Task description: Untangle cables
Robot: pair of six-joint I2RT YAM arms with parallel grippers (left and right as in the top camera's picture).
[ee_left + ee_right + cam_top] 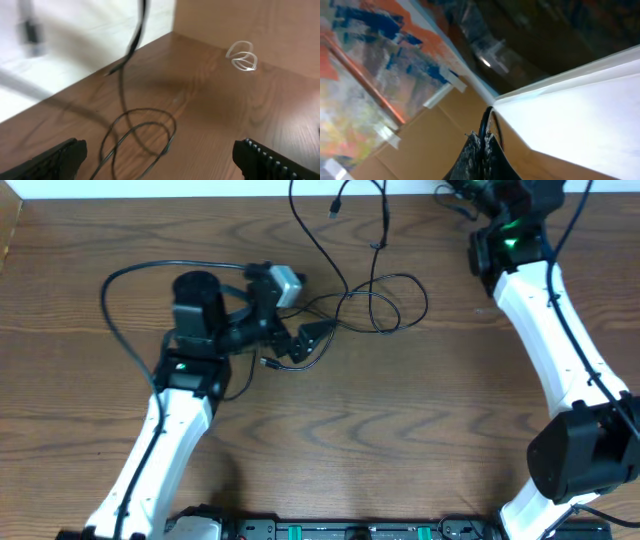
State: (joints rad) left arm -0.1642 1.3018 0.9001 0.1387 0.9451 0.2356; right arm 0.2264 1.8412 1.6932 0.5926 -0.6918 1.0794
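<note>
While left gripper (160, 157) gapes wide over looped cables (145, 125) on table (400, 430), right gripper (482, 142) pinches black cable (485, 119).

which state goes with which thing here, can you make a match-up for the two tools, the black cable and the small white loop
Things:
1 left tool
2 right tool
3 cable
4 white loop

States:
a shut on a cable
b open, holding nothing
c black, looped on the table
d pale, lying apart from the cable

Pairs: 1-b, 2-a, 3-c, 4-d
</note>
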